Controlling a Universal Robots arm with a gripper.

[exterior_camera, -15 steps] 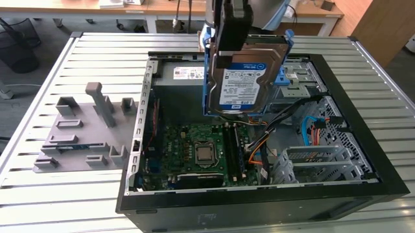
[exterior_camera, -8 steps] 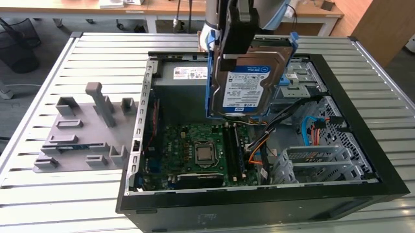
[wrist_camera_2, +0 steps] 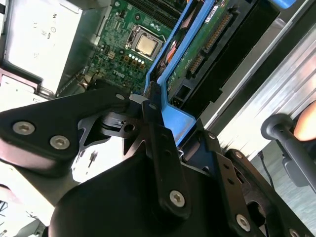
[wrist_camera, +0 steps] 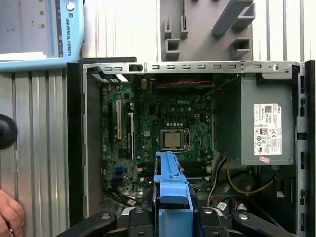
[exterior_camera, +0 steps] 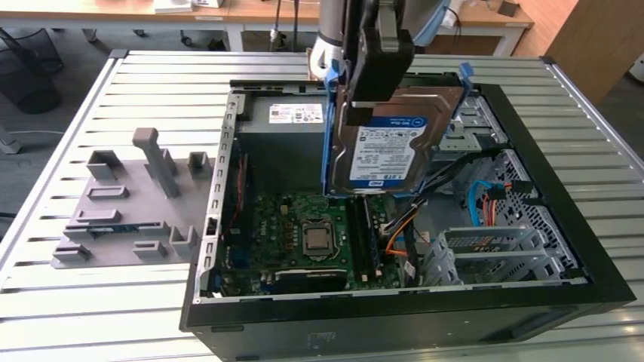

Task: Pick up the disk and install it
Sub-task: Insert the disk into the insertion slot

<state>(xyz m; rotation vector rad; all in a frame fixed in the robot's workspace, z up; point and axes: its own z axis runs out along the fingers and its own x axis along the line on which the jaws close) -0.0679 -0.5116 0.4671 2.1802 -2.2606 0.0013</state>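
Observation:
The disk (exterior_camera: 387,147), a silver hard drive with a blue-and-white label in a thin blue bracket, hangs upright over the open computer case (exterior_camera: 563,294), above the motherboard (exterior_camera: 302,234). My gripper (exterior_camera: 375,94) comes down from above and is shut on the disk's upper edge. In the second wrist view the gripper (wrist_camera_2: 173,118) clamps the blue bracket, and the computer's green motherboard shows beyond it. In the first wrist view the bracket's edge (wrist_camera: 170,187) stands out from the gripper (wrist_camera: 173,219) toward the processor (wrist_camera: 172,139).
The case lies on its side on a slatted metal table (exterior_camera: 151,83). A grey power-supply box (exterior_camera: 286,132) sits at the case's far end, a metal drive cage (exterior_camera: 493,249) with cables at the exterior view's right. A grey fixture plate (exterior_camera: 131,204) lies beside the case. A person's hand (wrist_camera: 10,215) rests on the table.

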